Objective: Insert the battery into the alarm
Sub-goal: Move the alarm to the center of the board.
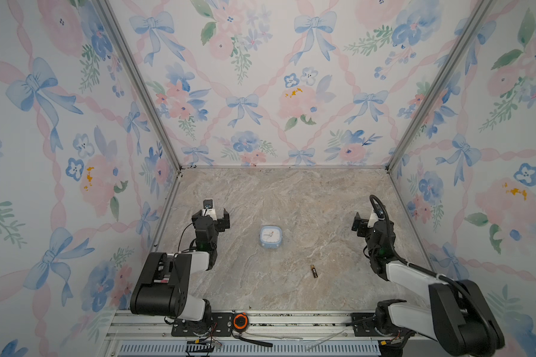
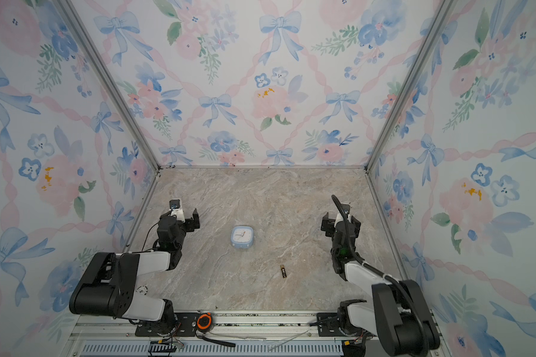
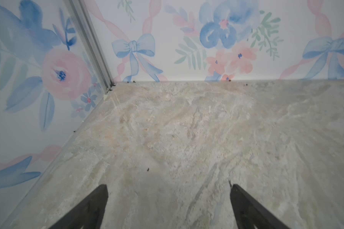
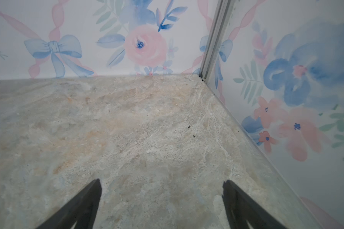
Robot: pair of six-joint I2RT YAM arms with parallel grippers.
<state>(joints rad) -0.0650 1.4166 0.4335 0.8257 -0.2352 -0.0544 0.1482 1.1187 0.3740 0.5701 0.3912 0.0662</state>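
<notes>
The pale-blue alarm (image 1: 270, 236) (image 2: 242, 237) lies face up in the middle of the marble tabletop, its white face and thin hands showing. The battery (image 1: 313, 271) (image 2: 283, 271), black with a copper end, lies flat nearer the front and to the right of the alarm. My left gripper (image 1: 211, 215) (image 2: 182, 217) (image 3: 169, 186) hangs open to the left of the alarm, with only bare table between its fingers. To the right of the alarm my right gripper (image 1: 372, 220) (image 2: 341, 220) (image 4: 161, 181) is open and holds nothing. Neither wrist view shows the alarm or the battery.
Floral walls with metal corner posts (image 1: 136, 83) close in the table on three sides. Along the front runs an aluminium rail (image 1: 291, 318) carrying both arm bases, with a round orange-and-black device (image 1: 240, 320) and a black strap (image 1: 254, 341) on it.
</notes>
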